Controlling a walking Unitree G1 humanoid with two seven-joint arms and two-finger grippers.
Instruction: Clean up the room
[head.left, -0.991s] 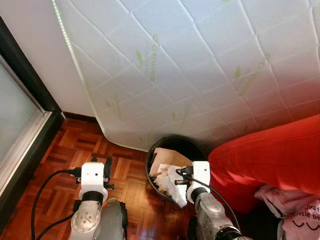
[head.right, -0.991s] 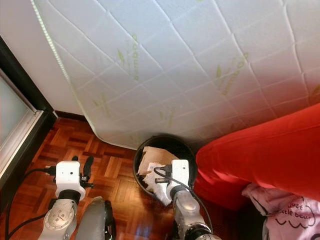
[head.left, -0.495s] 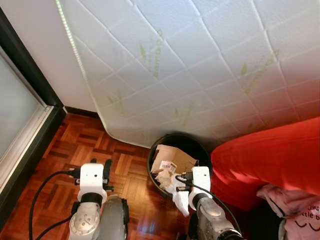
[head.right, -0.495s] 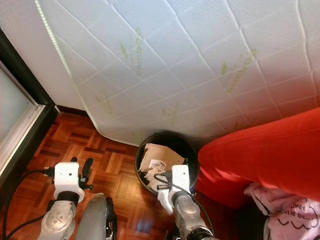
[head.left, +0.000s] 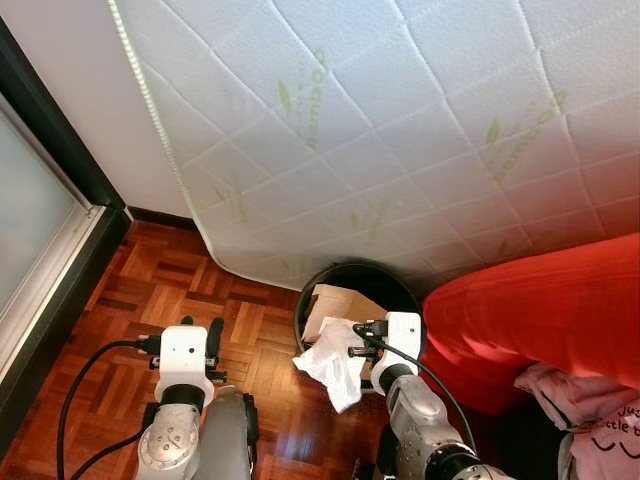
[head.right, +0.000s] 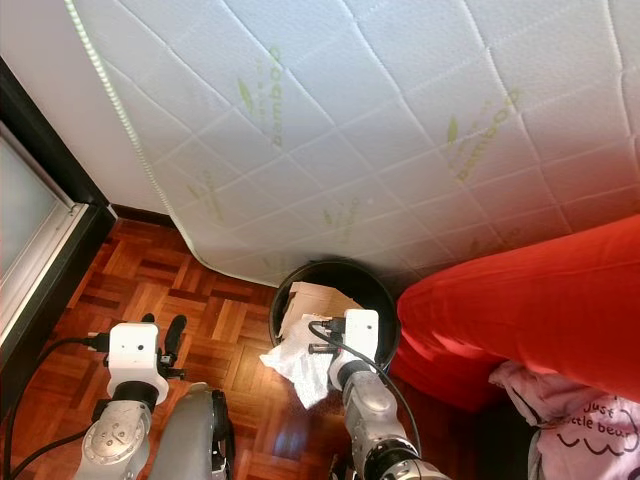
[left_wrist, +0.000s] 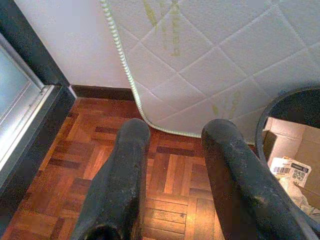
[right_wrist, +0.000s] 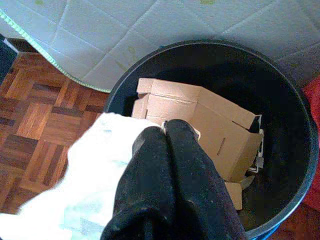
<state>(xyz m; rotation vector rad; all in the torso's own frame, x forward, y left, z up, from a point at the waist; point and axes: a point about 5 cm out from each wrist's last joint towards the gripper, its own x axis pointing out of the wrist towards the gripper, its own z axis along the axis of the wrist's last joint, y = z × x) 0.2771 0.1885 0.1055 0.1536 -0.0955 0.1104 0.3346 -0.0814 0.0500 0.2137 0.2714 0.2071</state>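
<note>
A crumpled white tissue (head.left: 330, 362) hangs over the near rim of a round black bin (head.left: 400, 291), pinched in my right gripper (right_wrist: 167, 131), whose fingers are shut on it. The tissue (right_wrist: 95, 180) drapes down outside the bin's left side. Inside the bin (right_wrist: 280, 130) lies a folded brown cardboard box (right_wrist: 200, 122) with a barcode label (left_wrist: 289, 170). My left gripper (left_wrist: 172, 135) stands open above the parquet floor, left of the bin, holding nothing.
A white quilted mattress (head.left: 400, 120) leans against the wall behind the bin. A red cushion (head.left: 540, 310) lies right of the bin, with pink clothing (head.left: 590, 400) below it. A dark-framed glass door (head.left: 40, 230) runs along the left. Parquet floor (head.left: 150, 290) lies open at the left.
My right gripper has drawn the white tissue slightly left at the bin's near rim, so it now hangs over the left edge. The camera shifted slightly. The left arm stayed put.
</note>
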